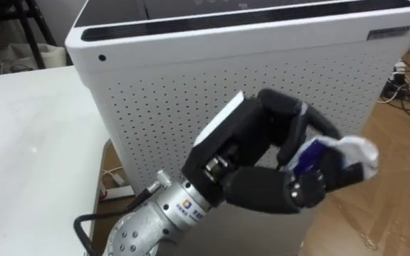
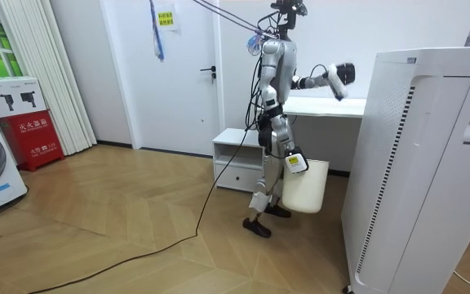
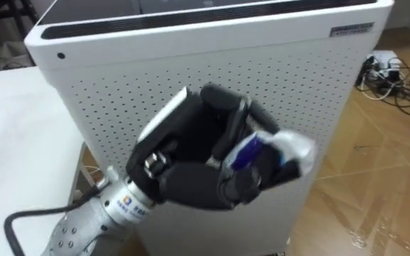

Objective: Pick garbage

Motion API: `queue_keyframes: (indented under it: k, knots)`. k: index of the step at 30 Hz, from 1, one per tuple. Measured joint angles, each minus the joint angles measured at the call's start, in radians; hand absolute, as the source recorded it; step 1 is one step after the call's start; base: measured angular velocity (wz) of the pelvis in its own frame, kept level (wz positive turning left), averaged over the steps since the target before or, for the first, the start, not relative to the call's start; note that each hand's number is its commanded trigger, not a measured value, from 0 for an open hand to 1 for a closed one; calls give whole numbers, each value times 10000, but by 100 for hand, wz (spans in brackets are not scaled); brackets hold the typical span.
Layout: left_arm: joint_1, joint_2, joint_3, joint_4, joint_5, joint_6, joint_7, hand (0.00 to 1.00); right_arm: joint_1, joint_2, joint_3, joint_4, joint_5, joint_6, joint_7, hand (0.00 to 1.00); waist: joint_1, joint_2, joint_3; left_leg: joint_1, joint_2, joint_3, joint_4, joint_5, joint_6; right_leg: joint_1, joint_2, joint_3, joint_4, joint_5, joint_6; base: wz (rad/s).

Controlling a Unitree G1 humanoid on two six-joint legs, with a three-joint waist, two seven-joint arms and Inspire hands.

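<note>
- The left hand (image 1: 258, 146) is raised, its fingers and thumb curled tight around a crumpled white-and-blue piece of garbage (image 1: 349, 153).
- The garbage sticks out past the fingertips, on the side away from the wrist.
- Just behind the hand stands a white perforated air purifier (image 1: 191, 78).
- The right hand (image 2: 298, 163) hangs low at the rim of a white bin (image 2: 307, 192).

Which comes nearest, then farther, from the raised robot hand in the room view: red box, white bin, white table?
1. white table, just beside the left robot hand holding the wrapper.
2. white bin, lower down.
3. red box, far across the room.
</note>
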Motion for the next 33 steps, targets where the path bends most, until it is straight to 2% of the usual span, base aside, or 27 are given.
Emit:
queue_keyframes:
  k: [4,5,8,9,11,14,18,23,33]
  knots:
    - [730,368,6,1502,906,19,11,100,-223,13,-22,113,3,1,-12,100,-114,12,-8,-265,-20,-199,117,8,1,-106,27,-187,-11,21,-31,14]
    - [912,534,-11,1831,1162,118,13,100,-276,7,-22,139,9,1,-16,100,-174,22,-3,-441,-14,-273,199,9,0,-211,38,-284,-9,26,-39,15]
    - [1153,660,-119,2330,1568,209,23,100,-343,13,6,140,11,-2,-78,100,-161,41,2,-957,17,-409,372,45,-23,-574,11,-540,17,65,-96,16]
    - [1171,649,-134,2421,1624,200,10,100,-357,16,2,140,11,-2,-79,100,-138,42,5,-1023,19,-453,390,56,-25,-646,13,-540,47,66,-97,12]
    - [1241,401,-134,3157,1883,162,15,100,-398,8,1,142,9,-20,-60,100,-78,118,70,-1046,14,-481,383,72,-24,-676,26,-543,97,68,-101,0]
    - [1303,224,-133,4056,2246,142,23,100,-588,33,0,148,6,-33,-40,100,-79,265,152,-1250,32,-476,363,106,-32,-889,84,-554,171,72,-108,0]
    - [1546,163,-139,4543,2595,52,31,100,-719,74,1,152,12,-73,4,100,-48,297,153,-1590,36,-467,303,273,-49,-1355,74,-563,300,96,-147,0]
    - [1545,-231,-136,5786,2887,-17,68,100,-957,160,-3,294,116,-262,-9,100,-15,282,164,-1819,35,-381,201,378,-40,-1771,3,-528,539,94,-148,-4]
    - [1502,-357,-94,6157,2888,-22,62,100,-1324,262,-7,387,221,-277,-12,100,80,140,231,-2042,30,-269,126,480,-3,-2094,-58,-445,597,93,-147,-3]
